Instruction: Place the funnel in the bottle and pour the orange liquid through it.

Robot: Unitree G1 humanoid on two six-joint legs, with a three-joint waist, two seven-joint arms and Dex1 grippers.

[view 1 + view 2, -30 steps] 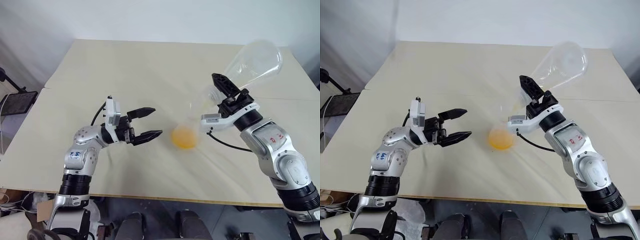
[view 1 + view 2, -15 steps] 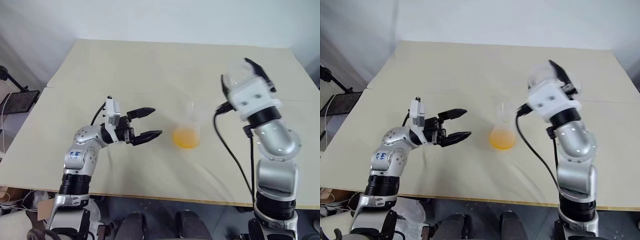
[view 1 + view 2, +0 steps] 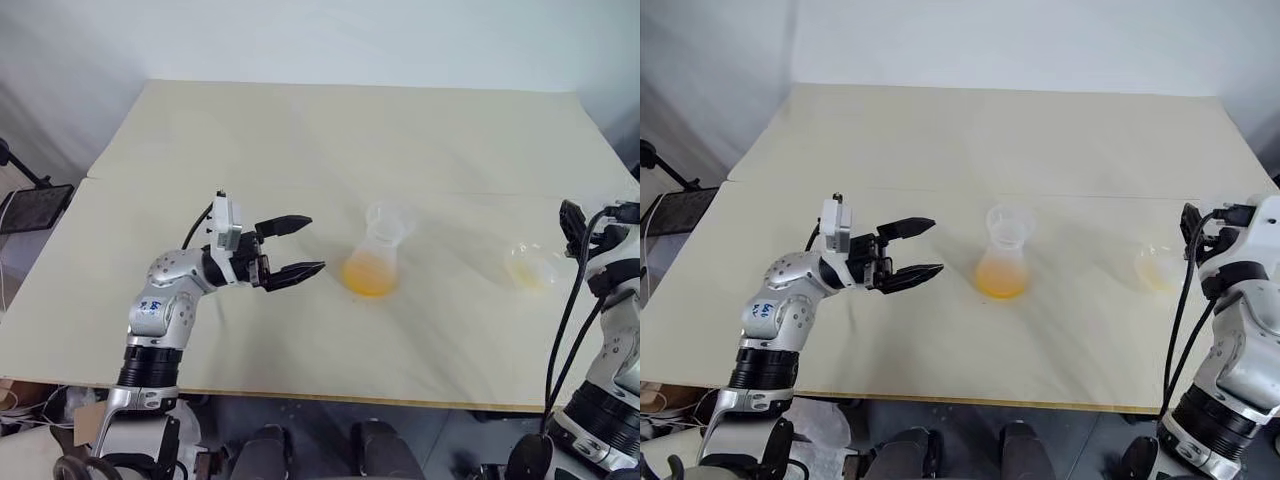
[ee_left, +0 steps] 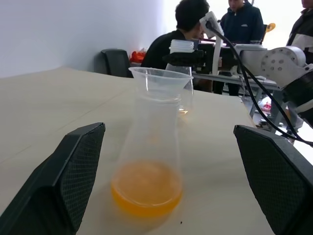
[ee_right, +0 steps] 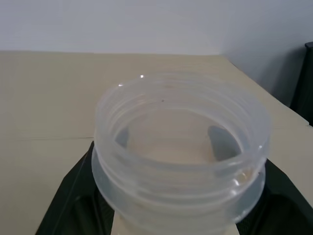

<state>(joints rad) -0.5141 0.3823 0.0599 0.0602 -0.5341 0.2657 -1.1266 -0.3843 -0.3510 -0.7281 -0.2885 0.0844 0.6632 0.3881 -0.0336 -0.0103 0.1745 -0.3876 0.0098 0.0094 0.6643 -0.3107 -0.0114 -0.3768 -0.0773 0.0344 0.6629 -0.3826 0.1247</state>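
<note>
Centrally, bottle point(image 3: 376, 262) holds funnel point(image 3: 387, 217) and orange liquid point(image 3: 368, 277); left end effector point(image 3: 298, 246) gapes, right point(image 5: 161, 215) grips flask point(image 5: 179, 151).

Right hand point(image 3: 572, 228) cut off at the frame edge beside the flask point(image 3: 530, 268), its 2 fingers mostly hidden behind that flask's threaded mouth point(image 5: 180, 147) in the wrist view. Flask body below the mouth cut off there too. Funnel point(image 4: 161, 81) stem lost inside the bottle point(image 4: 147, 161) neck, too faint to trace. Beyond the bottle, people point(image 4: 178, 36) partly hidden behind the arm and cut off at the top.
</note>
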